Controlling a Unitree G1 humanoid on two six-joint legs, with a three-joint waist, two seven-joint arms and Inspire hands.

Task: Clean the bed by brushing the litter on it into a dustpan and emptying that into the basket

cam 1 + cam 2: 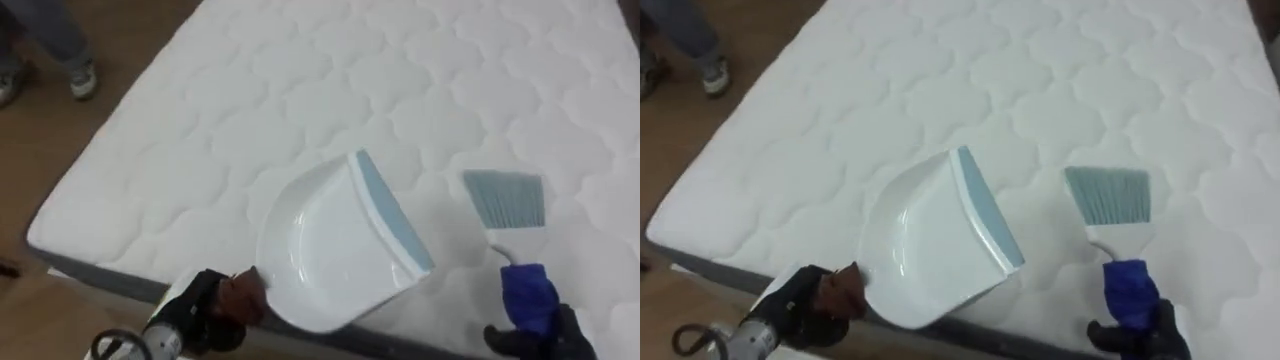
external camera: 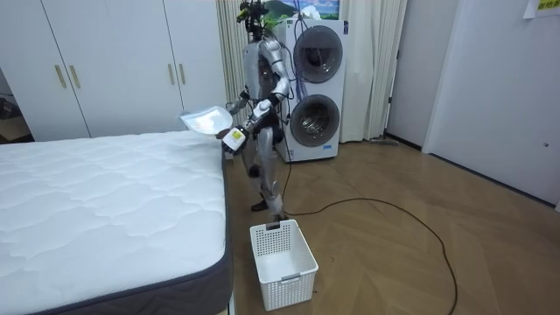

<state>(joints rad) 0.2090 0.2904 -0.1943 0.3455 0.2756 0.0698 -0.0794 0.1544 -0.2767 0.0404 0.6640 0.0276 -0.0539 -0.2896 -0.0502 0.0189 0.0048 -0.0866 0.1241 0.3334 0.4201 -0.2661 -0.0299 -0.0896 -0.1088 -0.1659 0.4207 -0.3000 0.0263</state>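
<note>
A white dustpan (image 1: 340,250) with a pale blue lip hangs tilted over the near edge of the white quilted mattress (image 1: 300,90). My left hand (image 1: 215,310) is shut on its brown handle at the lower left. To the right, a small brush (image 1: 505,200) with grey-blue bristles and a blue handle points away from me, its bristles just over the mattress. My right hand (image 1: 545,340) is shut on that handle at the bottom edge. In the room view I stand at the bed's side, with the dustpan (image 2: 207,118) held over the mattress corner.
A person's shoes (image 1: 80,75) stand on the wood floor beyond the bed's left edge. A white plastic basket (image 2: 282,262) sits on the floor by the bed's corner. Stacked washing machines (image 2: 315,87) stand behind me, and wardrobes (image 2: 114,61) line the wall.
</note>
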